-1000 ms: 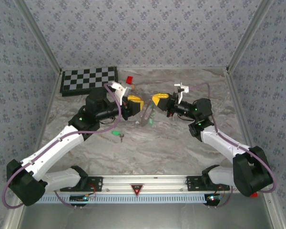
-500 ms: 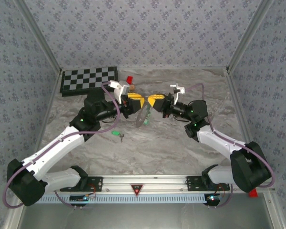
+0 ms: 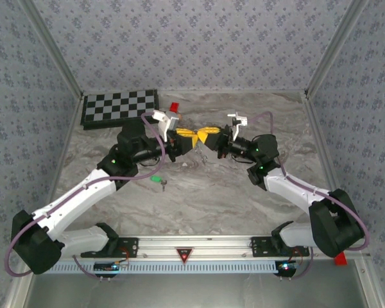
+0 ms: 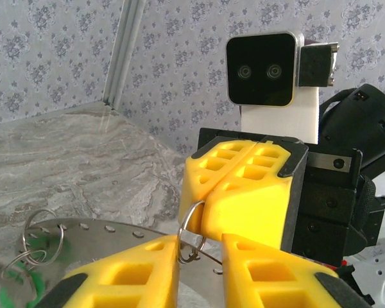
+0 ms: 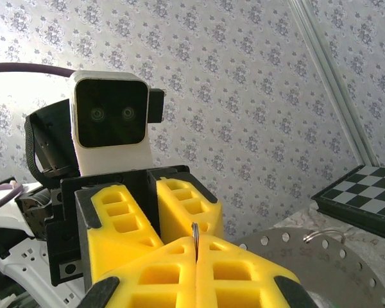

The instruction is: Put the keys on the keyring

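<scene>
The keyring is a flat grey metal plate with small holes along its rim, held up off the table below my left gripper. That gripper's yellow fingers stand a little apart. A small wire ring sits in the gap, touching the left finger. My right gripper is shut on that wire ring, nose to nose with the left one. A blurred green key head hangs from small rings on the keyring. Another green key lies on the table.
A chessboard lies at the back left, with a small red block beside it. The marble table is walled on three sides. The keyring's rim shows to the right behind my right fingers.
The right gripper has moved left until its fingertips meet the left gripper's. The left gripper has risen slightly, and its jaws have narrowed.
</scene>
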### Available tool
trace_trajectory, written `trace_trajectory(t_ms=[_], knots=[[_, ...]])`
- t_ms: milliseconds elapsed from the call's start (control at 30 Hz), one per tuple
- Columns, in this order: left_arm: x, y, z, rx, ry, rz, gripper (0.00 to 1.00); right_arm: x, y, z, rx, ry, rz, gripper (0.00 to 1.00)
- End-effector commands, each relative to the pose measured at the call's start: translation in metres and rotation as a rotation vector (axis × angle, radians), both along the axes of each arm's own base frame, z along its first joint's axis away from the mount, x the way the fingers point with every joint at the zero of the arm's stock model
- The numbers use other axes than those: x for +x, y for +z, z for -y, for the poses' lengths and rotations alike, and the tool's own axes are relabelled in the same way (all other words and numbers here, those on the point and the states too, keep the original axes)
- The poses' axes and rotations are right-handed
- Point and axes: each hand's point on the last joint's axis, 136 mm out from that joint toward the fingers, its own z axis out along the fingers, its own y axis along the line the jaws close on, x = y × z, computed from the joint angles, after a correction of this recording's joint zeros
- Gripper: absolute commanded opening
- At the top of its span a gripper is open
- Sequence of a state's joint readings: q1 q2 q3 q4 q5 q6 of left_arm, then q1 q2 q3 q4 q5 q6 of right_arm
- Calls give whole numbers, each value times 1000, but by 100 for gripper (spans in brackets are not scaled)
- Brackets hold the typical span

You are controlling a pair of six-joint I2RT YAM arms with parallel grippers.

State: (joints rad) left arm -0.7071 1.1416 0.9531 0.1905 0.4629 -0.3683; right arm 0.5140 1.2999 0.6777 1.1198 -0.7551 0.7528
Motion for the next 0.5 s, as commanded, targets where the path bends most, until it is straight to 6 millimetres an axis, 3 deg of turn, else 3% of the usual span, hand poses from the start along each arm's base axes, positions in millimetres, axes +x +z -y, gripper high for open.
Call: trace_trajectory(t_ms=[0, 67, 200, 433, 467], knots=[[-3, 27, 3, -55, -20, 66, 18, -8, 23, 0, 49, 20, 67, 0], [-4, 29, 3, -61, -22, 68, 9, -9, 22, 1, 48, 18, 66, 0], [-4, 30, 3, -62, -22, 67, 0, -9, 18, 1, 43, 17, 59, 0], [-5, 28, 2, -38, -28, 66, 0, -5, 12, 4, 33, 3, 40, 0], [-6, 27, 2, -28, -29, 66, 0, -3, 11, 6, 29, -6, 33, 6]])
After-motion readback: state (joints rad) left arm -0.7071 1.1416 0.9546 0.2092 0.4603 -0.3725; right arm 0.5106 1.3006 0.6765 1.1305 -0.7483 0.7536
